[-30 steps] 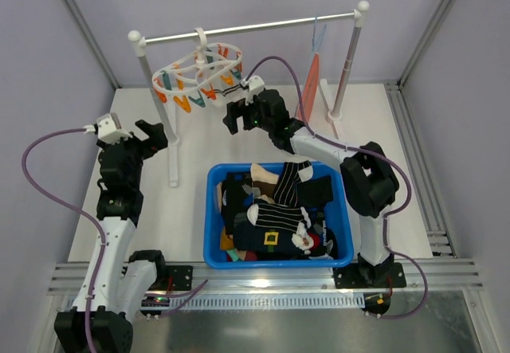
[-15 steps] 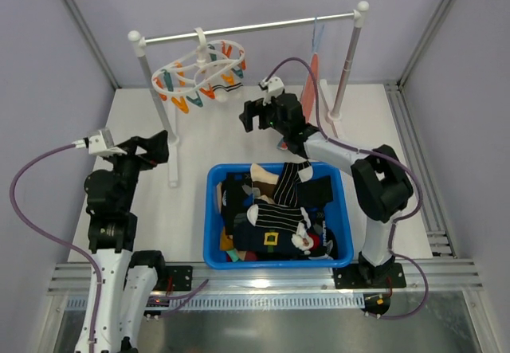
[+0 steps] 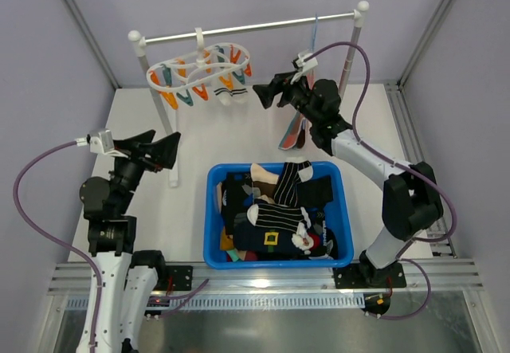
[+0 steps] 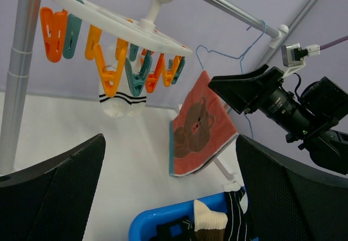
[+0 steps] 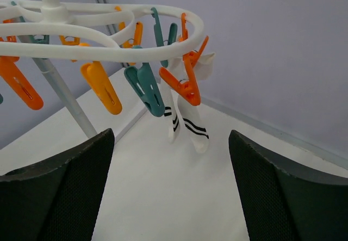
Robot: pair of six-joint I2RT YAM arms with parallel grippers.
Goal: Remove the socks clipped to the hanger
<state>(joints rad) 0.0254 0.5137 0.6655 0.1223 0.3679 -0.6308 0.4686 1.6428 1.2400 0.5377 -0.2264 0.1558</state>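
Observation:
The white oval hanger [image 3: 199, 70] hangs by its hook from the rack rail, with orange and teal pegs dangling. A pair of white socks [image 3: 227, 94] with black stripes is clipped at its right end, and I also see these socks [image 5: 187, 122] in the right wrist view and one sock [image 4: 122, 104] in the left wrist view. My right gripper [image 3: 267, 94] is open just right of the hanger, apart from it and facing it; in its own view the right gripper [image 5: 171, 137] holds nothing. My left gripper [image 3: 159, 150] is open low on the left, the left gripper [image 4: 169, 148] tilted up toward the hanger.
A blue bin [image 3: 213, 209] full of mixed socks sits centre front. An orange bear-print cloth [image 3: 291, 134] on a pale-blue wire hanger [image 4: 255, 34] hangs beside the right arm. The rack's left post [image 3: 159, 114] stands near my left gripper and the hanger.
My right gripper drew back from the hanger, up and to the right, its jaws a little narrower. The hanger stayed in about the same place. My left gripper tilted up toward it.

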